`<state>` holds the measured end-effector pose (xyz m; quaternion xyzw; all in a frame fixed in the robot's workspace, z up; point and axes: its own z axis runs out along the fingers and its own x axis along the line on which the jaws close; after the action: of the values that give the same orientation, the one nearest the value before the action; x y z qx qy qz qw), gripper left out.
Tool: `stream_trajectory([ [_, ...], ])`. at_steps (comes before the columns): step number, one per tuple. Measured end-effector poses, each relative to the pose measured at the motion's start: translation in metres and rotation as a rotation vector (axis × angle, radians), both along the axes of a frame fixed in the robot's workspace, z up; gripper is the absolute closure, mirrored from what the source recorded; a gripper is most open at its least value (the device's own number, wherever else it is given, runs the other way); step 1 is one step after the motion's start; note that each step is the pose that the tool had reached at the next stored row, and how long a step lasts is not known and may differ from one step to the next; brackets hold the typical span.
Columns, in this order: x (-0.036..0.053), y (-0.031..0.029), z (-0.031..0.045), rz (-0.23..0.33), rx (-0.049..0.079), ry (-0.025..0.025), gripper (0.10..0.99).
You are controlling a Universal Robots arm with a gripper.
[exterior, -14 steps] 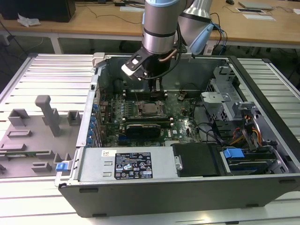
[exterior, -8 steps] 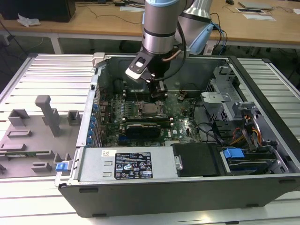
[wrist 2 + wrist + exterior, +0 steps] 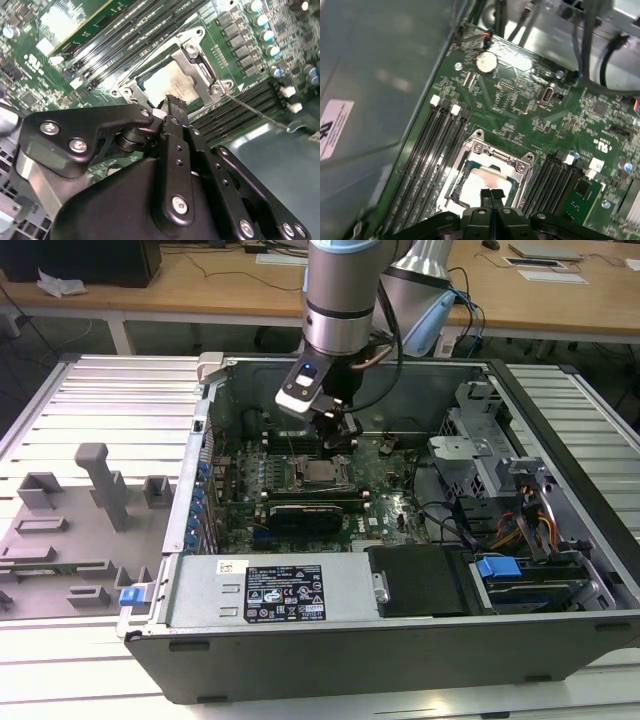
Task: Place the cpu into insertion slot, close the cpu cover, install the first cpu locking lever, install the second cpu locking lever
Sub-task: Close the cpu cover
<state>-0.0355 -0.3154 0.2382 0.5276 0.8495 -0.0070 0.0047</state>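
Just above the cpu (image 3: 479, 181), closed pincer (image 3: 491, 194)

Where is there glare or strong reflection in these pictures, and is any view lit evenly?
In both wrist views, glare whitens the cpu top inside the cpu cover; in the first wrist view the case wall reflects pale light; in the exterior view, lighting is even, without hard shadows.

Ribbed silver alu. bench (image 3: 110, 390) is seen in the exterior view, w/ slats run across from that view's left to its right. An open PC case (image 3: 400, 655) is laid directly on it, approx. mid-bench, dark side wall turned toward the camera. On the exterior view's left a grey fixture plate (image 3: 50, 550) is laid flat just beside the case, w/ moulded holders and one upright post (image 3: 103, 483) carried on it.
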Motion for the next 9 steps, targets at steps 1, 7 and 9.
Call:
stream_trajectory([
  [1, -0.0001, 0.0, 0.0, 0.016, -0.001, 0.0, 0.98],
  [7, -0.0005, 0.0, -0.0001, 0.142, -0.007, 0.0, 0.98],
  [9, -0.0006, 0.0, -0.0001, 0.195, -0.01, 0.0, 0.98],
])
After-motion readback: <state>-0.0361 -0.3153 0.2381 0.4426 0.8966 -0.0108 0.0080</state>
